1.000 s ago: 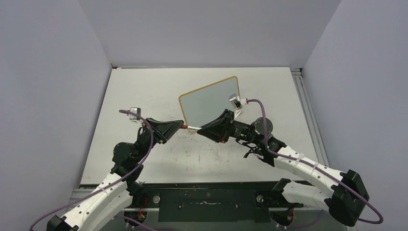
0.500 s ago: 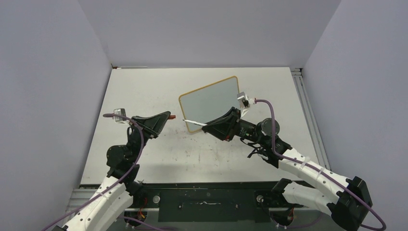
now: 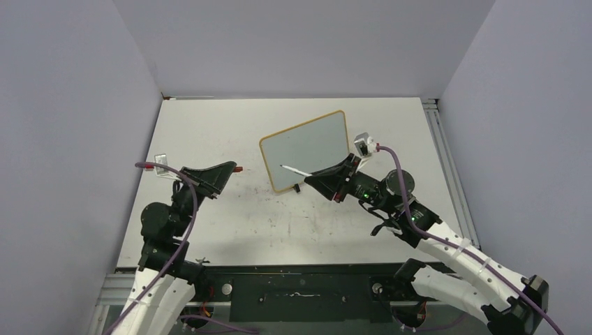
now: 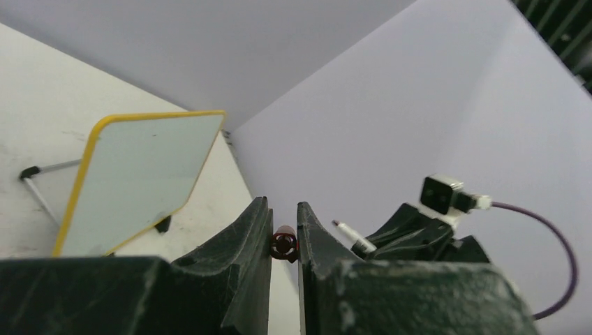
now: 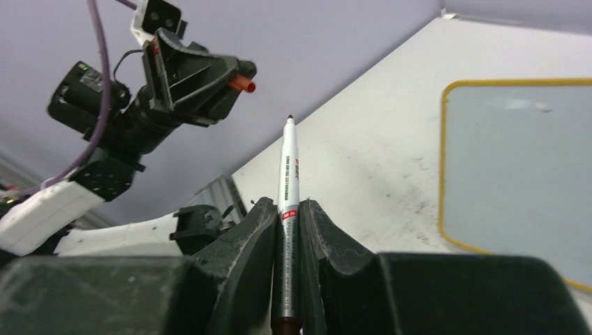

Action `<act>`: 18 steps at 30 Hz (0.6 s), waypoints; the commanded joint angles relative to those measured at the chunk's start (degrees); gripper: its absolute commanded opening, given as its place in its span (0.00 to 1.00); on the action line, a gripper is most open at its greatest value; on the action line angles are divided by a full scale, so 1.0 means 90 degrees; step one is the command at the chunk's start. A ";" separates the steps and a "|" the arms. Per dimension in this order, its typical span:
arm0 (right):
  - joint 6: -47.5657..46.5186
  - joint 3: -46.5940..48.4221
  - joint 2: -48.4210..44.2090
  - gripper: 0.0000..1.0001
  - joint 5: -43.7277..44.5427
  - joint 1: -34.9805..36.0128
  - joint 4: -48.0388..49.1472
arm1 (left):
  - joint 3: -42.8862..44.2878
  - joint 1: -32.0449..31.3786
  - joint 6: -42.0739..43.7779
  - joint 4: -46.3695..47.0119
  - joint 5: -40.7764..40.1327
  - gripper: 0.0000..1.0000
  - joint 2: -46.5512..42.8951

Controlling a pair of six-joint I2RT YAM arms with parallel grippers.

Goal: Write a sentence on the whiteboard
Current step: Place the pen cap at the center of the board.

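The right gripper (image 5: 287, 209) is pinching a slim white marker (image 5: 287, 164) by its grey lower barrel, its bare tip pointing outward. The left gripper (image 4: 284, 216) is squeezing what looks like its small red cap (image 4: 284, 243). A second ago the two were meeting nose to nose; now they are hanging well apart. Beyond them the glossy, yellow-framed whiteboard (image 3: 307, 143) is standing propped on the matte table (image 3: 209, 125).
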 commanded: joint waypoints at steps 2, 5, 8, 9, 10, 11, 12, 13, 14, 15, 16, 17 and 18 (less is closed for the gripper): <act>-0.1332 0.0740 -0.0676 0.05 0.1495 -0.0049 -0.1552 | 0.1066 0.0116 0.2052 -0.3465 0.0328 0.00 0.0425; -0.1678 0.0853 -0.0887 0.05 0.1968 -0.0034 -0.2065 | 0.1254 0.0107 0.2703 -0.4370 0.0330 0.00 0.1002; -0.1854 0.0809 -0.1079 0.05 0.2238 -0.0025 -0.2339 | 0.1071 0.0090 0.2902 -0.4492 0.0293 0.00 0.1364; -0.1880 0.0786 -0.1123 0.05 0.2265 -0.0028 -0.2415 | 0.0951 0.0087 0.2843 -0.4391 0.0296 0.00 0.1450; -0.1891 0.0780 -0.1138 0.05 0.2272 -0.0030 -0.2466 | 0.0815 0.0076 0.2782 -0.4235 0.0340 0.00 0.1539; -0.1894 0.0780 -0.1140 0.05 0.2256 -0.0032 -0.2508 | 0.0710 0.0072 0.2730 -0.4092 0.0395 0.00 0.1683; -0.1886 0.0779 -0.1148 0.05 0.2234 -0.0019 -0.2537 | 0.0638 0.0042 0.2707 -0.4004 0.0396 0.00 0.1907; -0.1876 0.0775 -0.1150 0.05 0.2218 -0.0018 -0.2556 | 0.0593 0.0001 0.2688 -0.3957 0.0369 0.00 0.2088; -0.1863 0.0763 -0.1159 0.05 0.2204 -0.0024 -0.2563 | 0.0579 -0.0065 0.2664 -0.3932 0.0331 0.00 0.2270; -0.1851 0.0747 -0.1181 0.05 0.2192 -0.0019 -0.2567 | 0.0557 -0.0119 0.2634 -0.3879 0.0322 0.00 0.2436; -0.1829 0.0725 -0.1207 0.05 0.2185 -0.0021 -0.2570 | 0.0516 -0.0190 0.2588 -0.3774 0.0330 0.00 0.2580; -0.1800 0.0697 -0.1230 0.05 0.2173 -0.0022 -0.2578 | 0.0460 -0.0266 0.2516 -0.3548 0.0325 0.00 0.2718; -0.1770 0.0671 -0.1249 0.05 0.2146 -0.0020 -0.2583 | 0.0394 -0.0383 0.2440 -0.3348 0.0282 0.00 0.2819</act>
